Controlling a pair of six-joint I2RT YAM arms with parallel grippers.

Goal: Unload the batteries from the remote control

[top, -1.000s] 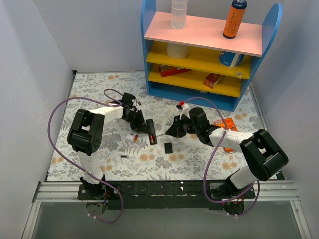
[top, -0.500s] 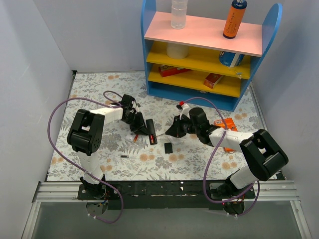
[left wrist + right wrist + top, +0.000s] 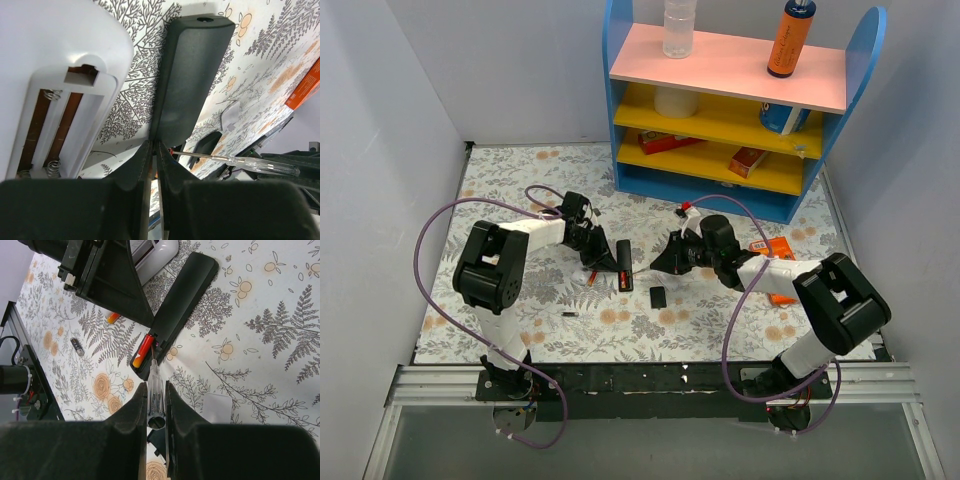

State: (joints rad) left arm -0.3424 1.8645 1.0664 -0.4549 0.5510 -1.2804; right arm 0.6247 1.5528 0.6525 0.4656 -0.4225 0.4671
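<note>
Reach is shortest for my right arm. The remote control (image 3: 624, 262) lies on the table (image 3: 510, 300) between my two arms, with its long axis running near to far and its open battery bay at the near end. One red and orange battery (image 3: 142, 351) sits in that bay, lengthwise with the bar. A second battery (image 3: 113, 317) lies loose on the table just to its left, beside my left jaws.

My right jaws are clamped on a clear tool (image 3: 155, 395). Its thin tip meets the bar at a slant, right at the far end of the bay. I cannot tell whether it touches the cell or only the plastic beside it. I judge the next move to be a small lever from there, lifting the cell's far end up and out.

My left jaws are drawn almost together, their tips against the remote's left edge. Whether they pinch it I cannot tell, but I take them to be bracing the bar against sliding.

Room is tight. The back cover (image 3: 658, 296) lies just near and right of the bay, close under my right wrist. A white device (image 3: 60, 75) with an empty spring bay sits just beside the remote on the left. The blue shelf (image 3: 720, 190) is well apart on the far side.
</note>
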